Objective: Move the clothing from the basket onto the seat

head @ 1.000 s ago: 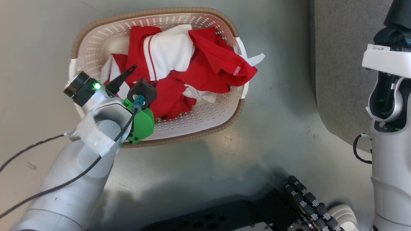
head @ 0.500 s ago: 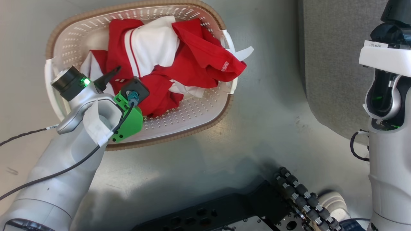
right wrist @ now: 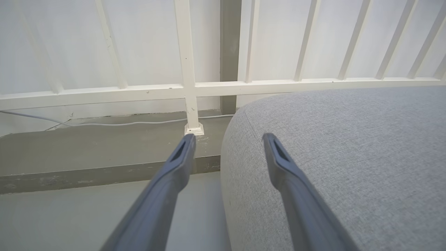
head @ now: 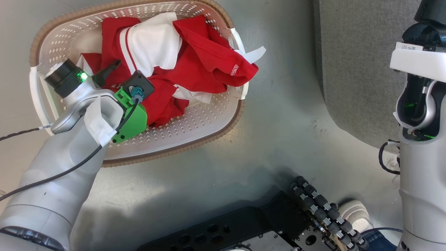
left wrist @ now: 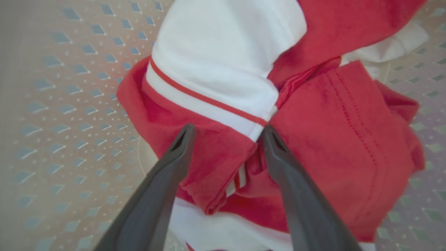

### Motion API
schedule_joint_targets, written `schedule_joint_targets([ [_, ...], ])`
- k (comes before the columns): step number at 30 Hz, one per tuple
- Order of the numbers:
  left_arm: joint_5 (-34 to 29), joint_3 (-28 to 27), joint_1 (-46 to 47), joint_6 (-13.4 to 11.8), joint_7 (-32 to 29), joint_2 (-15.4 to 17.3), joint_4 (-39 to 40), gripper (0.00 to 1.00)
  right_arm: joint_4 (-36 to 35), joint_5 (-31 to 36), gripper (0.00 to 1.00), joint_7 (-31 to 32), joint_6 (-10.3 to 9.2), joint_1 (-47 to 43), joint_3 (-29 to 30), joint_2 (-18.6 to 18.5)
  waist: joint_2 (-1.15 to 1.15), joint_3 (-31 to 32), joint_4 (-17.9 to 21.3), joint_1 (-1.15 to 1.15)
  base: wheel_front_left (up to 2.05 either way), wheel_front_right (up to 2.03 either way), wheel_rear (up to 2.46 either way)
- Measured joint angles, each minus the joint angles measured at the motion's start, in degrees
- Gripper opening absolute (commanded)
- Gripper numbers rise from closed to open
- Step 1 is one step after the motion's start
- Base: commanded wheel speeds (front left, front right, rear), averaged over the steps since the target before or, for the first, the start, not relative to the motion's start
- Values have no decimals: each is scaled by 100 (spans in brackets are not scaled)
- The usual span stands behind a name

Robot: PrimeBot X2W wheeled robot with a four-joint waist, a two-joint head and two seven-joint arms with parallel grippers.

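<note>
The basket (head: 209, 136) sits on the grey floor (head: 278, 139), its brown rim well apart from the rounded edge of the seat (head: 352, 69), with a bare strip of floor between them. Inside, perforated plastic lies bare along the near side. The left gripper (left wrist: 228, 129) hangs in the basket, jaws spread wide over a fold of the clothing (head: 205, 59); I cannot tell whether they touch it. The right gripper (right wrist: 229, 137), wide and empty, points past the seat's corner toward a white railing (right wrist: 188, 87). The clothing is heaped in the basket, crumpled red with white panels and thin stripe trim, and one white strip hangs over the right-hand rim.
</note>
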State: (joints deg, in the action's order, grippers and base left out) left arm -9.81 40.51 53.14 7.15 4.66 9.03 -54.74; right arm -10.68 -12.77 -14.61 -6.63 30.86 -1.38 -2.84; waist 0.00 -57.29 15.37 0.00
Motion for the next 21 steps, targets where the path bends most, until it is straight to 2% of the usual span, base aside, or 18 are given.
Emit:
schedule_joint_targets([
  [1, 0, 1, 2, 0, 0, 0, -33, 40, 0, -19, 100, 0, -1, 2, -5, 1, 0, -3, 5, 0, 0, 0, 0],
  [2, 1, 1, 2, 0, 0, 0, -59, 13, 0, -41, 100, 0, -1, 4, -18, 1, 0, -6, 9, 0, 0, 0, 0],
  [3, 1, 1, 4, 0, 0, 0, -79, 0, 1, -52, 100, 0, -1, 8, -32, 2, 0, -8, 14, 0, 0, 0, 0],
  [12, -2, -29, 153, -1, 144, -49, -219, 0, 1, -94, 100, 0, -3, 35, -38, 3, 0, 9, 28, 0, 0, 0, 0],
  [21, 271, -226, 155, -13, 561, -433, -203, 0, 67, -77, 100, 0, -11, 35, 109, 3, 0, 166, -118, 0, 0, 0, 0],
])
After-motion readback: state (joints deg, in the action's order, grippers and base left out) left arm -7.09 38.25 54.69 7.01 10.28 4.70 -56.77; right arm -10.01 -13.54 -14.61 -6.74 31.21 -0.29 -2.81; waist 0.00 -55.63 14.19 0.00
